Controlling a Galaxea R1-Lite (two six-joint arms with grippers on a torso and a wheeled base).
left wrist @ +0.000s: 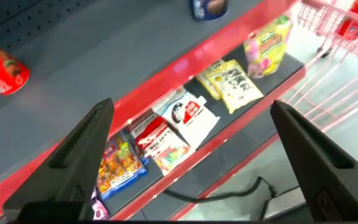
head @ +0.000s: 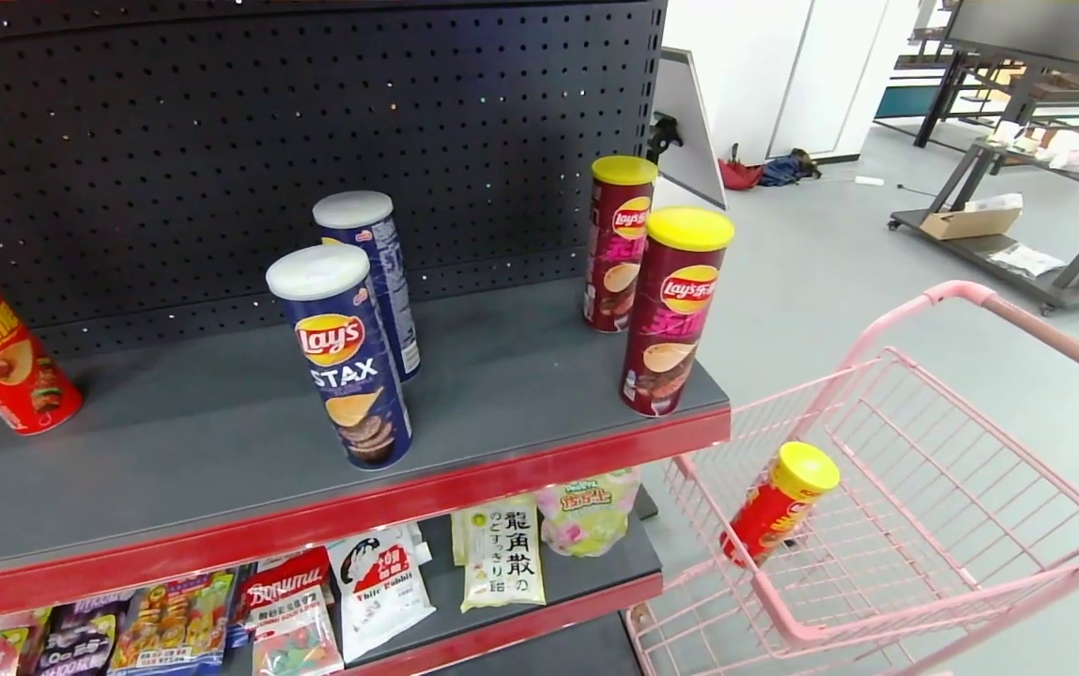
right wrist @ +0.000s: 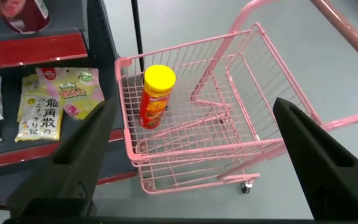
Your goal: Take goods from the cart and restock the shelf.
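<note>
The shelf (head: 220, 441) already carries five cans (head: 342, 361), and the cart (head: 952, 310) holds one red can (head: 778, 502) leaning at the end nearest the shelf, so I judge restocking nearly done. The labels show bold logos and Chinese characters. My left jaws and right jaws gape wide, holding nothing.

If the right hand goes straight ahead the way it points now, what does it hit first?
Probably the pink wire cart: the open right hand aims into its basket, just beside the red yellow-lidded can inside. Depth is unclear.
</note>
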